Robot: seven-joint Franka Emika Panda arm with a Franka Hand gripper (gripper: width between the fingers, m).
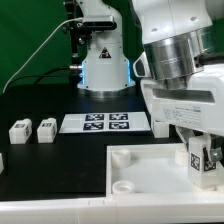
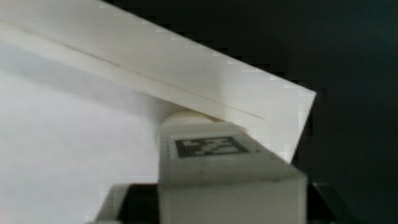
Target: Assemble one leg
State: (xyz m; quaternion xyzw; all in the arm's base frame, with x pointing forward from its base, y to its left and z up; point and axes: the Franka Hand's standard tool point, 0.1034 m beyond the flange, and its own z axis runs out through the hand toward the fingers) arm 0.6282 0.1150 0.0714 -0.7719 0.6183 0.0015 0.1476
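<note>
The hand [image 1: 203, 152] is clamped on the leg [image 1: 198, 156], holding it upright over the white panel [image 1: 150, 170] near the front right corner of the worktop [image 1: 50, 100]. In the wrist view the leg [image 2: 217, 150] shows its tag against the panel [image 2: 107, 110]. Two other legs [image 1: 32, 129] lie near the left edge, beside the marker board [image 1: 105, 123].

The gripper [image 1: 200, 150] is cut off by the exterior view's right edge, one fingertip showing in front of the leg [image 1: 197, 157]. The panel [image 1: 140, 180] ends above the bottom edge. In the wrist view, the leg's [image 2: 217, 150] base is cropped.
</note>
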